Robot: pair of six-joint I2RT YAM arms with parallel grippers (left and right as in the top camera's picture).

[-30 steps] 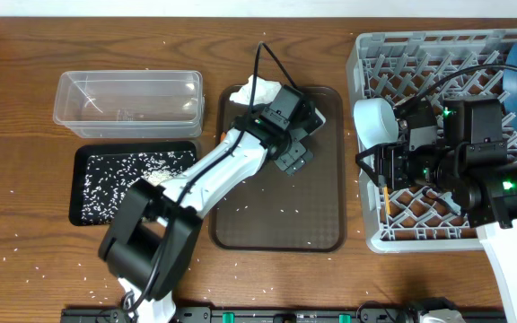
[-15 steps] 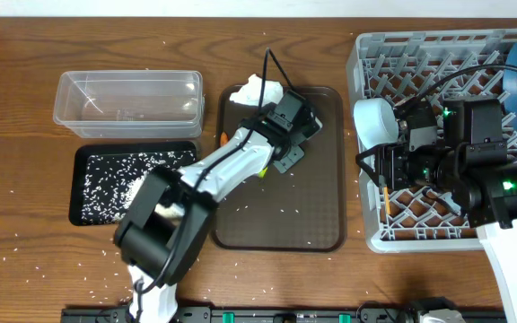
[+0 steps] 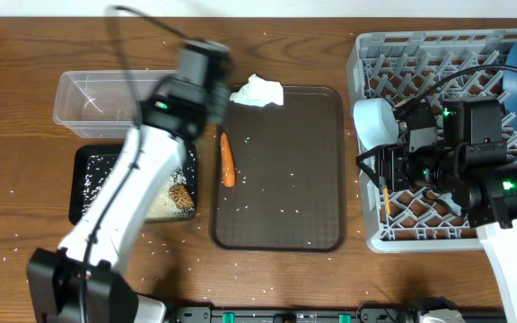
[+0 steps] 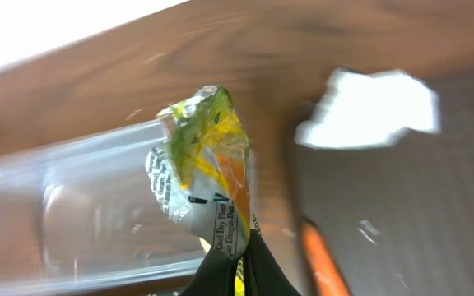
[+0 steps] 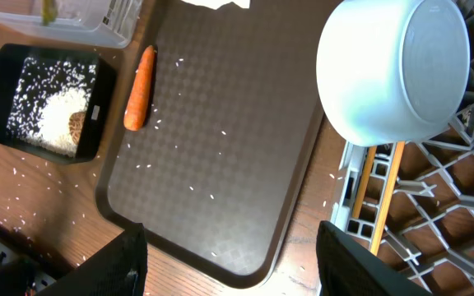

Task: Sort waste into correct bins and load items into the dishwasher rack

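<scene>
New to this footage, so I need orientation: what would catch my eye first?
The left gripper holds a yellow-green wrapper by the clear plastic tub. An orange carrot lies at the left edge of the brown serving tray, and a white bowl sits in the grey dishwasher rack.

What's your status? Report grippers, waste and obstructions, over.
Left gripper shut on crumpled yellow-green wrapper, at clear plastic rectangular tub. Right gripper open, beside white bowl in grey rack. Small orange carrot on brown tray, crumpled white tissue at its corner. Nothing blocking.

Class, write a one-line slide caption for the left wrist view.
Left gripper pinches the yellow-green wrapper near the clear tub; white tissue and carrot lie beyond.
</scene>
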